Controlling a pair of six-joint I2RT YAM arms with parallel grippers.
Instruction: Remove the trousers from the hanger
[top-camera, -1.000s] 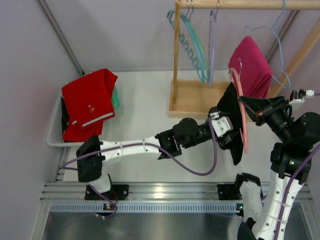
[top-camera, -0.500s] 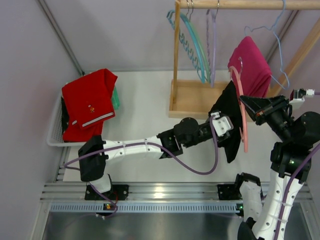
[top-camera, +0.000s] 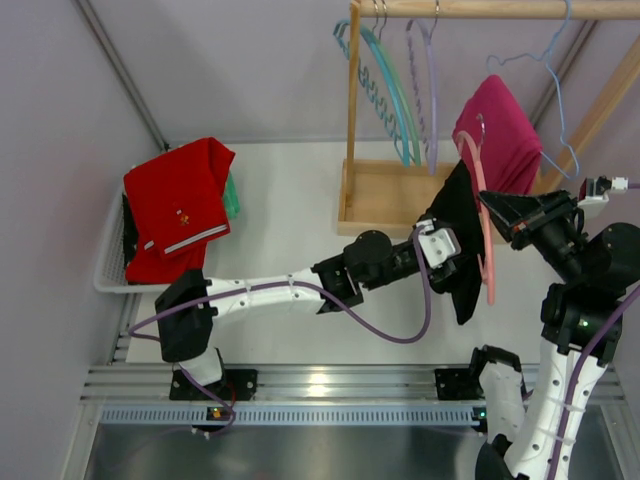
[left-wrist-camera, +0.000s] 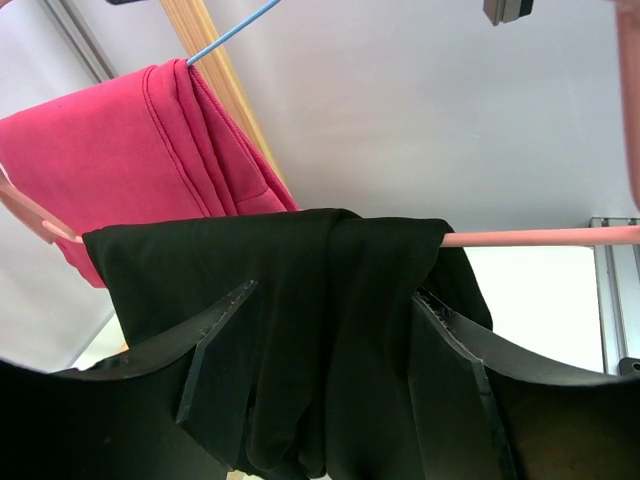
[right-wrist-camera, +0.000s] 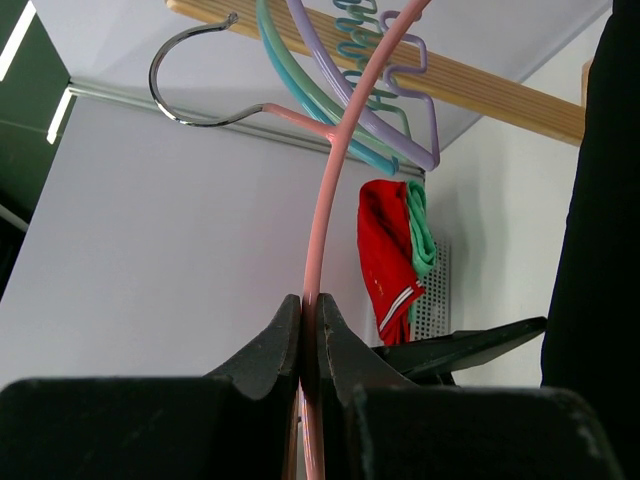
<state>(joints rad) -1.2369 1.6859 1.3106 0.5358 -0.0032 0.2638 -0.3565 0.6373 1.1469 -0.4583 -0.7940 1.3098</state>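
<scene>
No legible text or labels

A wooden rack (top-camera: 352, 110) stands at the back of a white table (top-camera: 290, 200), with plain pale walls (top-camera: 220, 60) behind it. Well left of the rack sits a white wire basket (top-camera: 108, 255). In front of the rack, a ribbed metal rail (top-camera: 330, 385) crosses the table's near edge.

Wooden clothes rack (top-camera: 352, 120) and white wire basket (top-camera: 108, 262) on a table (top-camera: 290, 200).
Red folded garment (top-camera: 178, 208) lies over the basket; magenta garment (top-camera: 500, 135) hangs on the rack.
</scene>
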